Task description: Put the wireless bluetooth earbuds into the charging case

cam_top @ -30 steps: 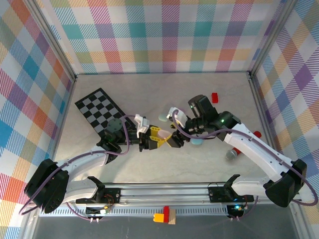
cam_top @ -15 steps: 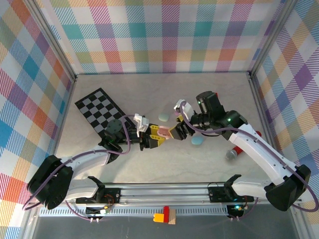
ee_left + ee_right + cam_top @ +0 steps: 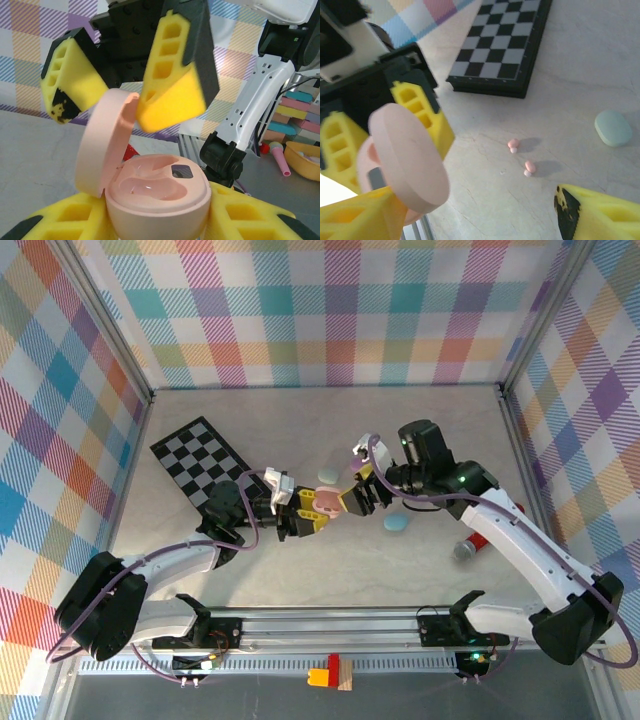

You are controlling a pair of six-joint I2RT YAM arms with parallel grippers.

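the left arm is stretched low from its base toward the middle, and the left gripper (image 3: 300,517) is turned rightward, its jaws closed on the base of the pink charging case (image 3: 325,502). the right arm is arched high and bent back leftward; the right gripper (image 3: 358,498) is pointed at the left one, its jaws held wide apart, one yellow finger (image 3: 172,75) close beside the case's raised lid.

overhead, 2 wrist close-ups (case (image 3: 157,200) shared)
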